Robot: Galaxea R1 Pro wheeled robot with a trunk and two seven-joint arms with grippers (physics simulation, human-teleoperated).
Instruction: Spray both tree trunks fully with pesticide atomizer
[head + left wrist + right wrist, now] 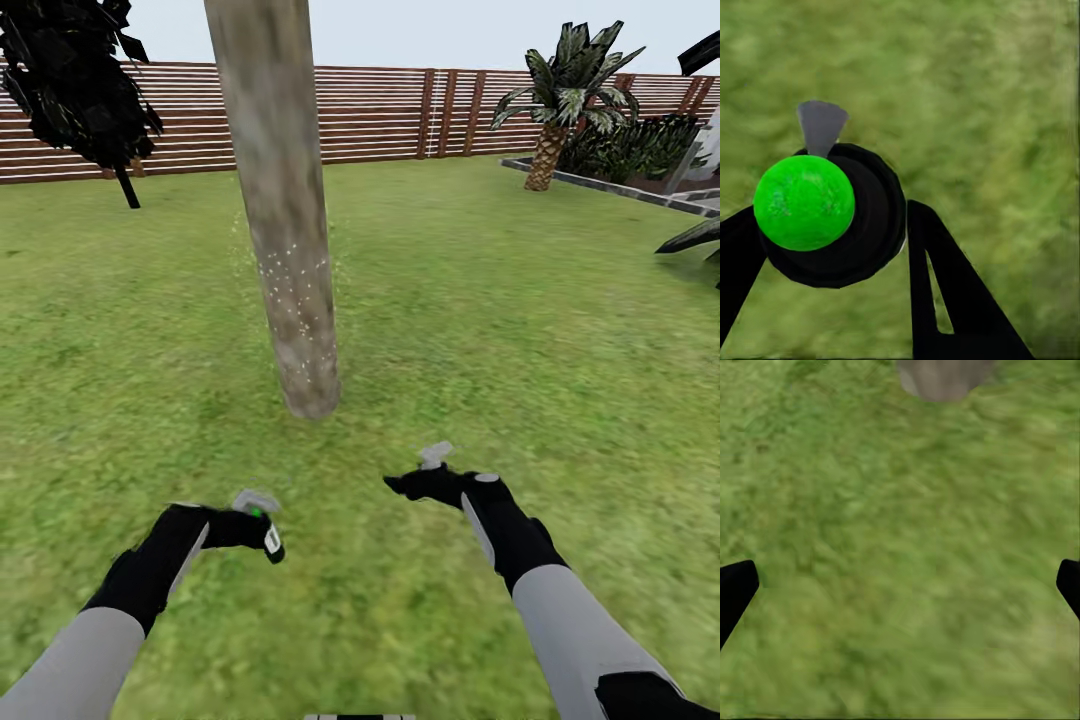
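Observation:
A thick, mottled beige-grey tree trunk (285, 220) rises from the lawn straight ahead, with a cloud of fine white specks on and around its lower part. My left gripper (252, 522) is shut on the pesticide atomizer (270, 538), a small black sprayer with a white patch, low over the grass short of the trunk. In the left wrist view the atomizer (832, 217) shows a bright green round top and a grey nozzle between my black fingers (937, 285). My right gripper (425, 472) hovers open and empty to the right; its wrist view shows the trunk's base (945, 375).
A brown slat fence (380, 110) closes the lawn at the back. A black conifer (80, 85) stands far left, a short palm (555, 100) and a raised bed edge (600, 185) far right. Dark leaves (690, 240) reach in from the right. Grass surrounds the trunk.

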